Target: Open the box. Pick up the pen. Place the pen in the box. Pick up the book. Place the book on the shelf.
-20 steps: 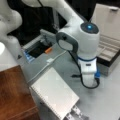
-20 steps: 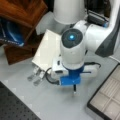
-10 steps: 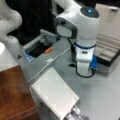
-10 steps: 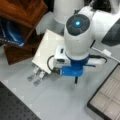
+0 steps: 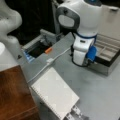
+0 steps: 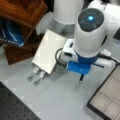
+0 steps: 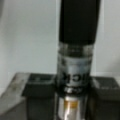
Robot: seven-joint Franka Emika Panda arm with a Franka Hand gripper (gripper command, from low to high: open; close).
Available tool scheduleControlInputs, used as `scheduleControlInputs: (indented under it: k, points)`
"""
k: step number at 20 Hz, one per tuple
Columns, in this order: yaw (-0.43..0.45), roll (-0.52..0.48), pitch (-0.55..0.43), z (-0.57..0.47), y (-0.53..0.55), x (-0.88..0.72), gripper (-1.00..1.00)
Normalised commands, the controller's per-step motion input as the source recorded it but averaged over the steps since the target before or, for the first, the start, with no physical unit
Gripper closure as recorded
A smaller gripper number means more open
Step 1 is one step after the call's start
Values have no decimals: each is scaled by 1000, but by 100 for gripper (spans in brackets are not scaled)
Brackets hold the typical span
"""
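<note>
My gripper is shut on the pen, a black body with a silver section standing upright between the fingers. In a front view the pen's tip hangs below the hand, over the grey table, left of the open box. The box lies with its beige compartments showing just behind and right of the hand; the fingers are hidden there. The white spiral-bound book lies flat on the table beside the reddish-brown shelf. In a front view the book sits under the shelf's edge.
A dark recess with an orange piece lies at the table's back left. Metal clips stick out at the book's corner. Another white arm stands at the left. A black perforated board borders the table.
The arm has carried the pen a little way toward the box, rising well clear from the table. The book and the box have not moved.
</note>
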Motion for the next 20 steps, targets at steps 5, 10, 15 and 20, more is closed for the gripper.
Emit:
scheduleControlInputs:
  k: [5,10,15,20]
  points:
    - [-320,33,-21,105,350,-190,100]
    - [-252,98,13,77,267,-189,100]
    - [-221,122,3,-32,216,-192,100]
    - [-204,122,-44,-116,246,-164,100]
